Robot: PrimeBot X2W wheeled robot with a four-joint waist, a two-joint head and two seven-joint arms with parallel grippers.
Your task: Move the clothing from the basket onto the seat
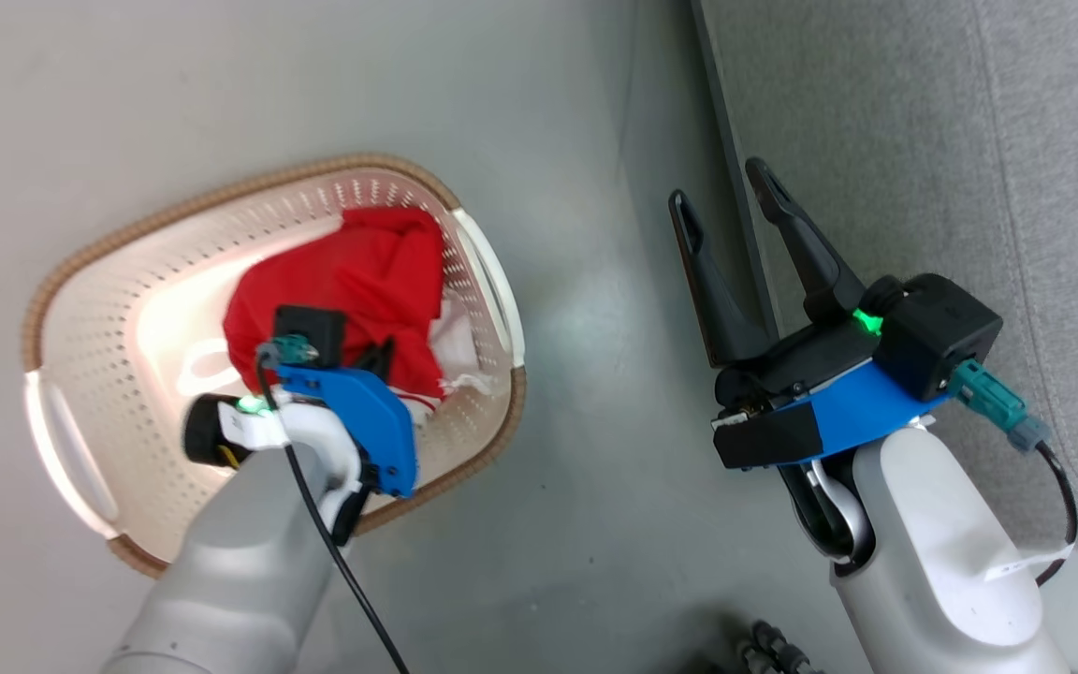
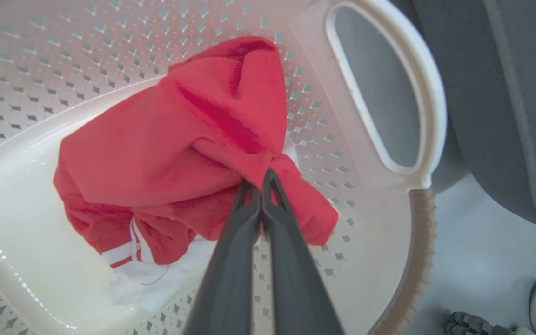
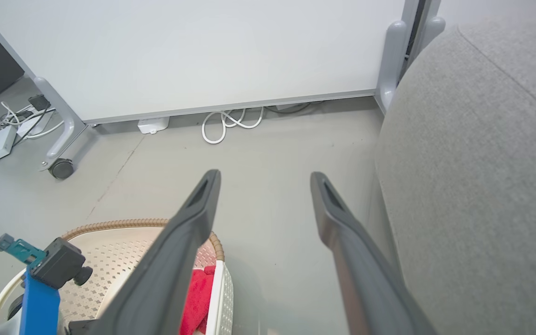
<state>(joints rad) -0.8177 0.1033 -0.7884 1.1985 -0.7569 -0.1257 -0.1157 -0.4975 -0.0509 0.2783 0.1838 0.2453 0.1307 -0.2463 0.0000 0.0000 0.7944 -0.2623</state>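
The left gripper [image 2: 261, 179] was pinched shut on a fold of the red clothing [image 2: 179, 139], which lay in the basket [image 2: 40, 56]. The right gripper [image 1: 718, 185] was spread wide, nothing gripped, beside the seat [image 1: 923, 112].

I could read no text, brand or number anywhere, and the small white tag [image 1: 1016, 565] on the cable [image 1: 1068, 510] was too blurred to make out.
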